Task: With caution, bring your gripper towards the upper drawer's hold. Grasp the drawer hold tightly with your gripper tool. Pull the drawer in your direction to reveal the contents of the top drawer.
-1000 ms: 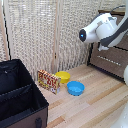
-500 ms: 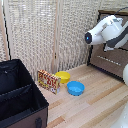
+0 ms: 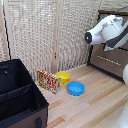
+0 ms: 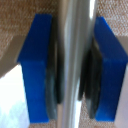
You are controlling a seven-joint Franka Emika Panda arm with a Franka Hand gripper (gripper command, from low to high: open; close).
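In the exterior view, the white arm [image 3: 107, 31] is seen against the top drawer [image 3: 111, 34] of the dresser at the exterior view's right; the end effector itself is hidden behind the arm. Open wooden floor [image 3: 95, 105] lies below. The arm is positioned at about the same height as one second earlier.

In the wrist view, the upper drawer's hold [image 4: 75, 60] is seen between the blue fingers [image 4: 35, 65], whose dark pads are pressed against it: the end effector [image 4: 74, 70] is pinching the bar.

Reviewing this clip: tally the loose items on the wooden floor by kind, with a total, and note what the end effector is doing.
Bowls: 2, a yellow bowl and a blue bowl
Printed boxes: 1, a red and yellow box
Black bins: 1, the black bin
Total: 4
The end effector has its blue fingers on either side of the silver handle bar.
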